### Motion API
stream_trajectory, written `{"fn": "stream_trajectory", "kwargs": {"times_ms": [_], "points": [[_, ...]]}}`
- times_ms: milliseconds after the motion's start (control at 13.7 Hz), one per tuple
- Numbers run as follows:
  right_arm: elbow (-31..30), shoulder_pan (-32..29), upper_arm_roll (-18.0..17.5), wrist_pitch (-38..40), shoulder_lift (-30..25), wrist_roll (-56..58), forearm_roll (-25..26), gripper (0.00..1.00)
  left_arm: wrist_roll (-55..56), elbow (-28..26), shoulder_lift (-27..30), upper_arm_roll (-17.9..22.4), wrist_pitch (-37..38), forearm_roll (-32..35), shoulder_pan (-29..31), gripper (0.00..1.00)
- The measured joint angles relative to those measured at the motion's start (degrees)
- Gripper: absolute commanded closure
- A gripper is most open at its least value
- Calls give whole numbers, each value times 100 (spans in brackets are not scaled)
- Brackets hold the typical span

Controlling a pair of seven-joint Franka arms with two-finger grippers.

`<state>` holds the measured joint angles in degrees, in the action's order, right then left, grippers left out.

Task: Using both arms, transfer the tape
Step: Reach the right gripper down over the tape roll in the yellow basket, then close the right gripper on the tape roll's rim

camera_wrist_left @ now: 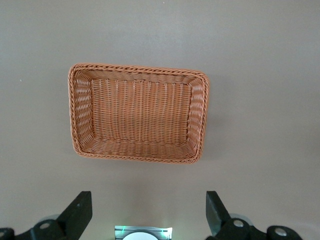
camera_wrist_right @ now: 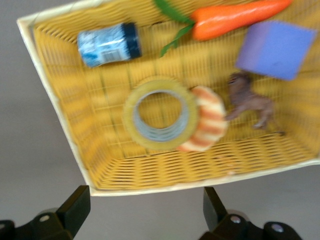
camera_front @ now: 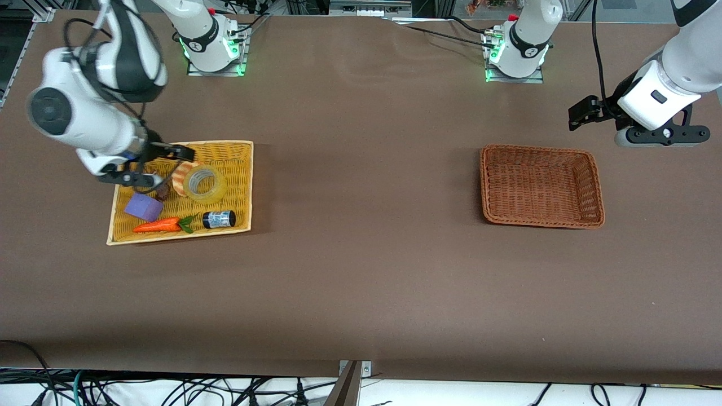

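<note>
Tape (camera_front: pixel 204 184): lying flat in the yellow tray (camera_front: pixel 240 148), near the table's (camera_front: pixel 361 282) right-arm end. It's leaned against the croissant toy (camera_front: pixel 180 176) on one side, so not much room there.
Right gripper (camera_front: pixel 163 166): hung over the tray's farther part, fingers spread wide, nothing held. From its wrist view the tape (camera_wrist_right: pixel 160 114) sits ahead of the fingers, not yet between them.
Step in hand: the tape's to be picked, probably. One finger is best dropped into the hole and one outside the ring, on the side away from the croissant (camera_wrist_right: pixel 207 125).
Watch out: the lion figure (camera_wrist_right: pixel 252 102) and purple block (camera_front: pixel 144 207) are close by, so a straight descent is wanted.
Left gripper (camera_front: pixel 584 113): parked near the left-arm end, wide open, empty, waiting.
Brown basket (camera_front: pixel 598 192): empty, likely where the tape gets dropped.
</note>
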<state>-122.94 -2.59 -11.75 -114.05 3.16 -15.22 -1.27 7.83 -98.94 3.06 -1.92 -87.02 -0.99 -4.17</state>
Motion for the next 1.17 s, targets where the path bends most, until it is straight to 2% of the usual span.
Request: {"fn": "stream_trajectory", "kwargs": {"times_ms": [146,365,583,875,1094,1167], "points": [[-422,32,-176,-580,-12,-228,0,0,0,0,0,0,1,0,0,0],[-827,10,-154,-1190,76,-233,4,0,0,0,0,0,3,0,0,0],[-954,0,-153,-1732,323,-214,5,0,0,0,0,-1,3,0,0,0],[-1232,-1,-152,-2859,899,-121,12,0,0,0,0,-1,4,0,0,0],[-1254,-2,-152,-3240,1196,-21,15,0,0,0,0,-1,7,0,0,0],[-1254,-2,-152,-3300,1237,-6,22,12,0,0,-1,-1,8,0,1,0]]}}
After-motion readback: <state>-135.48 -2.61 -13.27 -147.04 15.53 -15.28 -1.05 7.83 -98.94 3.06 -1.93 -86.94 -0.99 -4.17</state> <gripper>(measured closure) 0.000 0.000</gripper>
